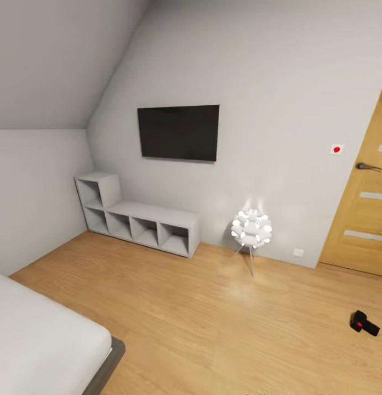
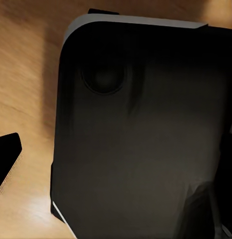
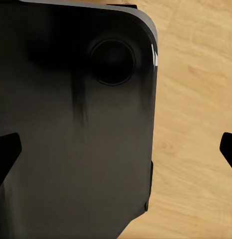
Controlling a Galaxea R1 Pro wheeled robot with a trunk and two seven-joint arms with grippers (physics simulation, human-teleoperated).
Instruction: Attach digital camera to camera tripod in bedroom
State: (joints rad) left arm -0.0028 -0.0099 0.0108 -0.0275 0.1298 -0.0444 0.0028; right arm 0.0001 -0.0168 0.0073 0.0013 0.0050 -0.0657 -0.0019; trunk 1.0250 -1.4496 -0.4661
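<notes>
The digital camera (image 1: 364,322), small and black with a red button, lies on the light wood floor at the far right of the head view, below the door. The camera tripod is out of view. In the left wrist view my left gripper (image 2: 118,159) hangs over the robot's black base (image 2: 140,129), one dark fingertip (image 2: 8,159) far out to the side, nothing held. In the right wrist view my right gripper (image 3: 116,152) is open over the same black base (image 3: 76,124), its fingertips (image 3: 6,154) wide apart and empty.
Grey cube shelving (image 1: 138,222) lines the far wall under a black wall screen (image 1: 178,132). A glowing white ball lamp (image 1: 251,230) on thin legs stands to its right. A wooden door (image 1: 366,203) is at the right, a bed corner (image 1: 48,340) at the lower left.
</notes>
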